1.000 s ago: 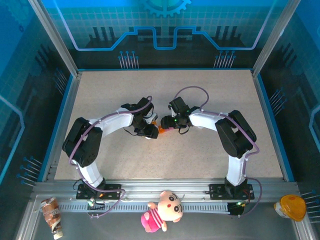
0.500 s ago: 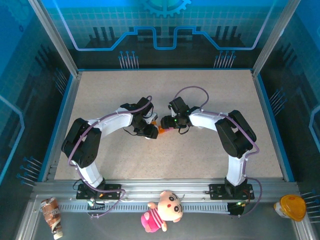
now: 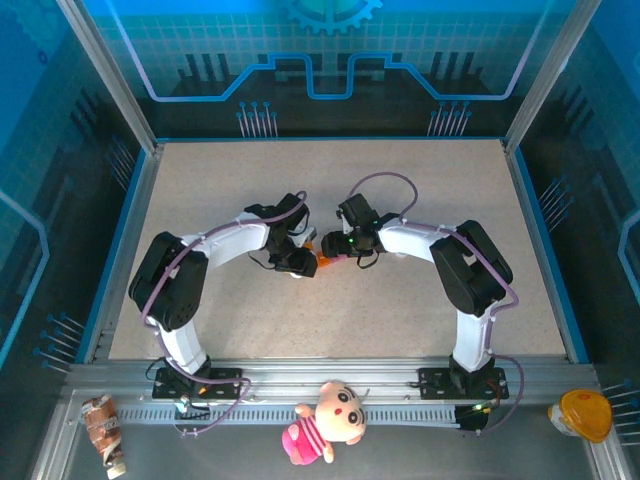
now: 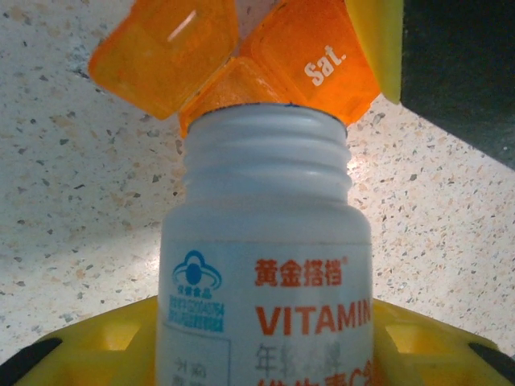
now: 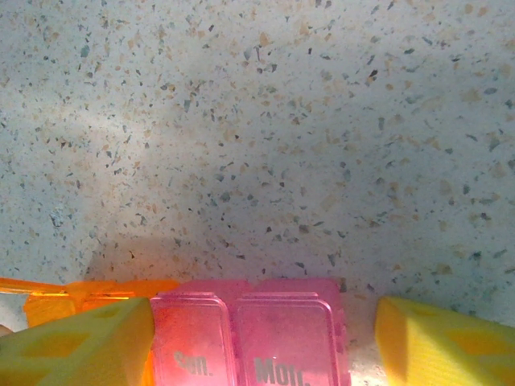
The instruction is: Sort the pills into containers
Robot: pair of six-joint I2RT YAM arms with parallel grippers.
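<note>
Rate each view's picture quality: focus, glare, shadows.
Top external: evenly lit, blue-tinted, sharp, but the orange compartments are tiny. Left wrist: the vitamin bottle is close and slightly soft, its label legible; a white streak, likely glare, sits on the orange lid. Right wrist: the speckled table is sharp, while the pink compartments and yellow fingers blur; a soft shadow lies just beyond them.

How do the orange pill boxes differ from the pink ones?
The orange compartments show Sat., the pink compartments Sun. and Mon. Orange lids stand splayed at angles, apparently open; pink lids lie flat and shut. Both are translucent plastic, joined in one strip.
</note>
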